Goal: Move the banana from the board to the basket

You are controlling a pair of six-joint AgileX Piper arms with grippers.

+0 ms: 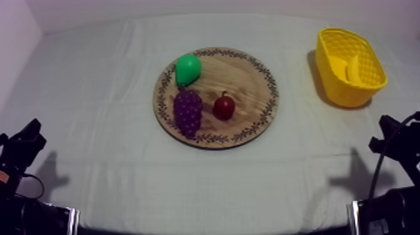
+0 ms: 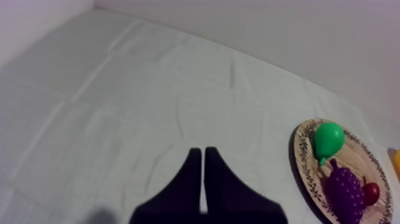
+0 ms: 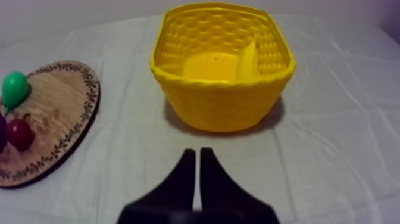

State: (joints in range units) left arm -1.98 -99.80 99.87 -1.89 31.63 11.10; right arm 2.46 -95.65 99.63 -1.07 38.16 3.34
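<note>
Both pincers are closed on nothing. The left pincer (image 2: 203,150) is a narrow wedge over bare cloth, well apart from the wooden board (image 1: 247,81). The right pincer (image 3: 197,151) is the same narrow wedge, pointed at the yellow basket (image 3: 223,104), near its front wall but not touching. The banana (image 3: 249,59) is inside the basket, leaned against the inner wall. The task is judged done as things lie.

Risks from here, as judged:
- The basket looks light and sits on the right arm's side of the surface (image 1: 112,94). If that arm were swung forward low, the front wall could be clipped, the basket pushed or tipped, and the banana spilled.
- The banana is propped on edge, not laid flat. A knock would likely slide it down, which is harmless unless the basket goes over.
- If another pick were triggered at the board, a wrong item would be taken. The pear (image 1: 187,69), the bunch of grapes (image 1: 187,111) and the small red fruit (image 1: 224,107) are grouped close, the pear just beside the grapes.

View differences:
- The basket's inside and the banana's lean are best read from the right wrist view. From above, the banana is a pale shape against the yellow floor.
- The full board layout and both arms low at the sides are given by the top view.
- Finger closure is read from the wrist views. From above, the arms are just dark shapes.
</note>
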